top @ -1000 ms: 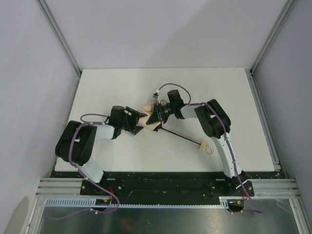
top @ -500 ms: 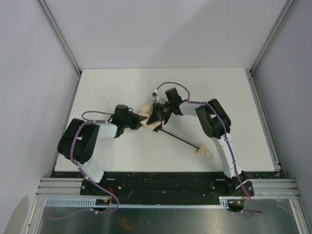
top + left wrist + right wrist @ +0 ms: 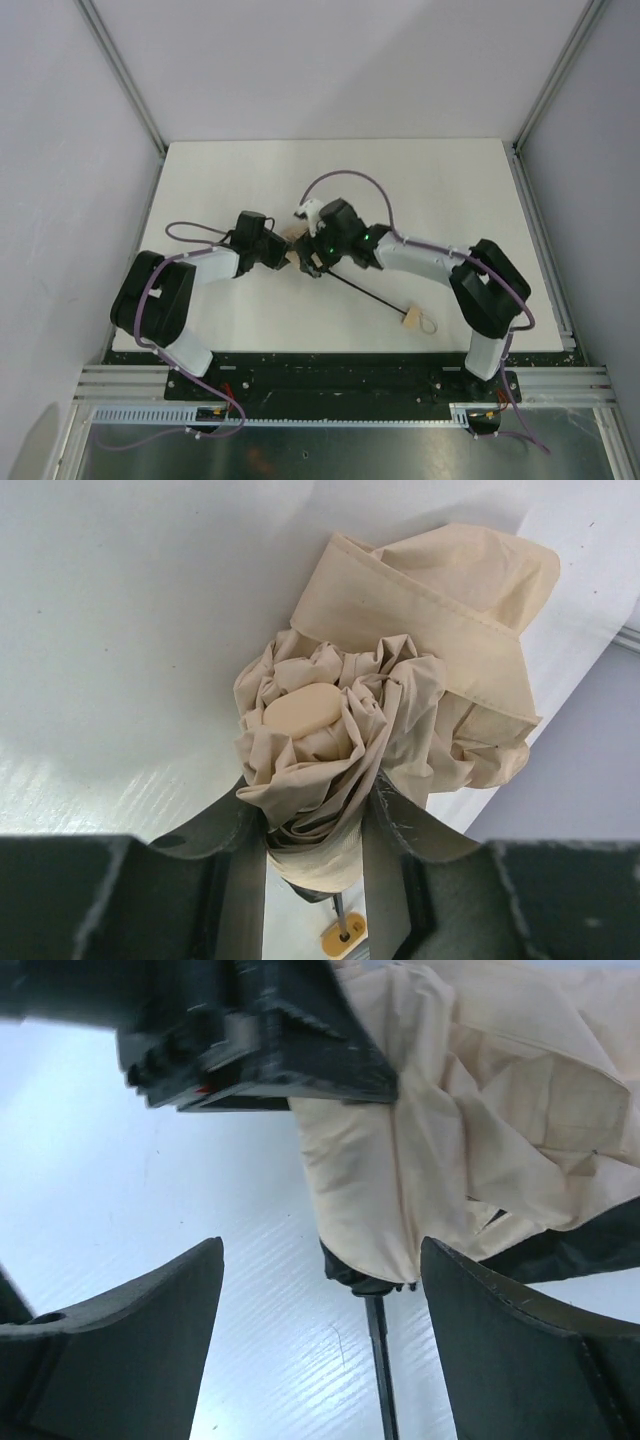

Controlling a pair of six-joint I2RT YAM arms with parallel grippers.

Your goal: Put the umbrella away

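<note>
Basically the left fingers (image 3: 238,870) pinch the bunched umbrella (image 3: 335,730), while the right fingers (image 3: 130,1350) gape empty with its shaft (image 3: 378,1360) lying between them.

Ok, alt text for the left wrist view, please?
The left hand grips the bunched beige canopy of the umbrella between its dark fingers, against the white table. Its black shaft runs down to the tan handle.

- No lettering, number, brand or sign can be read in any view.
- The umbrella (image 3: 440,610) fabric and the bench (image 3: 230,180) top show no legible print.
</note>
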